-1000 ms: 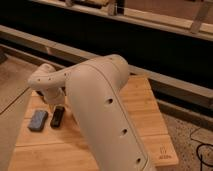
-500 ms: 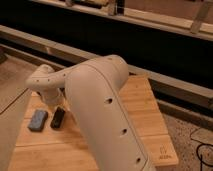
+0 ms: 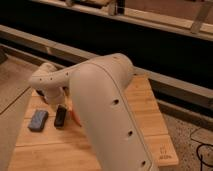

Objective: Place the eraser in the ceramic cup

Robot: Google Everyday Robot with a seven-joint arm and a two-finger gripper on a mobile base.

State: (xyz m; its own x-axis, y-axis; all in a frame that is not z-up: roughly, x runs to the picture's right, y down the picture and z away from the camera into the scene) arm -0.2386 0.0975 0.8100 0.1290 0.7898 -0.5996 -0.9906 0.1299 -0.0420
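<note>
Found the gripper (image 3: 59,102) clenched, low over the board's (image 3: 147,125) left side, right at the eraser's (image 3: 61,116) far end; could not tell whether gripping it. Saw the eraser down at the board, between a blue block (image 3: 38,120) and an orange strip (image 3: 76,116).

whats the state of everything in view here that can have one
gripper: shut, low over the table's left part, just behind the eraser
eraser: resting on the table; can't tell if gripped
blue block: lying flat, apart from the eraser
red-orange thing: on the table, partly hidden by the arm
</note>
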